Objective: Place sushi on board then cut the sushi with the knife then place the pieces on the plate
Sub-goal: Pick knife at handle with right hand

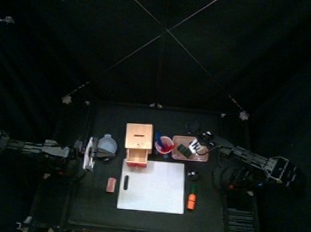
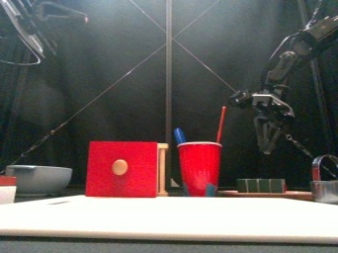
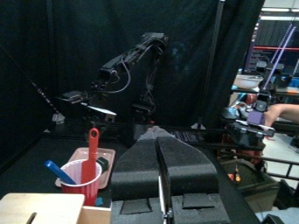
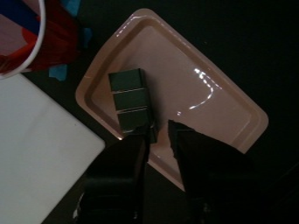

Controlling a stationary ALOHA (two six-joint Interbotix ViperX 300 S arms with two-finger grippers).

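**Right gripper poised over the sushi, board empty**

The sushi roll [image 4: 128, 101] lies flat on the pink tray [image 4: 216, 105], which sits just past the white cutting board's [image 1: 154, 186] back right corner. The roll rests along the tray edge nearest the board, so the first step has not yet been done.

The right gripper [image 4: 160, 129] hangs above the tray with its jaws a little way apart and nothing between them. The roll's near end is just ahead of the jaw tips, a little to one side. Its long axis runs straight away from the gripper, roughly in line with the jaws. I judge that the jaws would have to straddle the roll's narrow width, then carry it a short way over to the board. The right arm is much the nearer. The left gripper [image 3: 158, 140] rests well off the board's back left corner, jaws pressed together and empty.

Counted:
- One roll, of four dark green blocks as far as I can tell.
- One red cup [image 2: 199, 168] behind the board's back edge, holding two knives: a blue knife [image 2: 180, 135] and a red knife [image 2: 220, 124].
- One wooden box [image 1: 137, 145] behind the board, beside the cup.
- One blue-grey bowl [image 1: 105, 145] off the board's back left corner.
- Two small toys, too small to identify: a reddish toy [image 1: 111, 184] beside the board's left edge and an orange toy [image 1: 190, 201] beside its right edge.
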